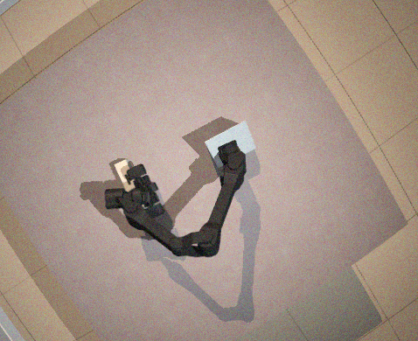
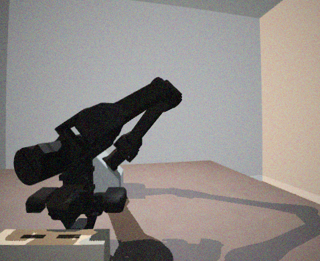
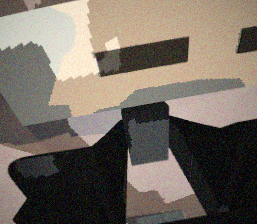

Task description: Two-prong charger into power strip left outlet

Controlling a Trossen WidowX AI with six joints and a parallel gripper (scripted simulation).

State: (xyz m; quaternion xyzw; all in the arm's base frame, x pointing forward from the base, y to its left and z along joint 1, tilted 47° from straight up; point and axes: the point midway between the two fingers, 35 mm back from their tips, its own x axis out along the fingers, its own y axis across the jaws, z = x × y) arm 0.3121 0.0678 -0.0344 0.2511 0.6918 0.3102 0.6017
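The cream power strip (image 1: pixel 121 166) (image 2: pixel 46 253) (image 3: pixel 213 65) shows two dark outlet slots on its top in the exterior view. In the wrist view one slot (image 3: pixel 153 55) is whole and the other (image 3: pixel 254 39) is cut by the right frame edge. My gripper (image 1: pixel 129 177) (image 2: pixel 81 222) (image 3: pixel 141 121) is shut on the small dark grey charger (image 3: pixel 148 141), which also shows in the exterior view (image 2: pixel 81 223). In the wrist view the charger appears at the strip's near long edge, below the whole slot. Its prongs are hidden, and no contact with the strip can be made out.
The arm's base stands on a pale block (image 1: pixel 244 135) (image 2: pixel 106 178). The arm (image 1: pixel 219 209) (image 2: pixel 138 104) bends from there to the strip, and its shadows cross the pinkish surface. A dark round shape (image 2: pixel 143 250) lies beside the strip's right end in the exterior view.
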